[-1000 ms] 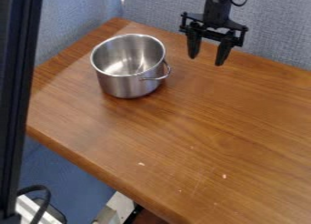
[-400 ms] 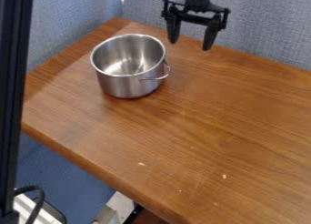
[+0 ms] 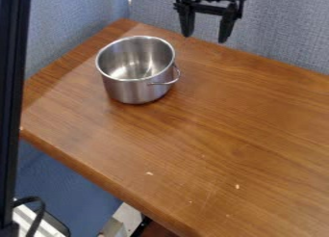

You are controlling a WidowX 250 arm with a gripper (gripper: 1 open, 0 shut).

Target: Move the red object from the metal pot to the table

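One gripper point(image 3: 210, 32), jaws spread, empty, above the table point(image 3: 218, 135) behind the metal pot point(image 3: 137, 69). Red object not visible; likely light, rigid, pinchable across its short sides.

You can't see the arm above the end effector point(image 3: 209, 33); the picture's top edge cuts it off. The worktop point(image 3: 218, 144) runs out of view at the right and bottom edges. The metal pot point(image 3: 137, 68) hides part of its own floor behind its near wall.
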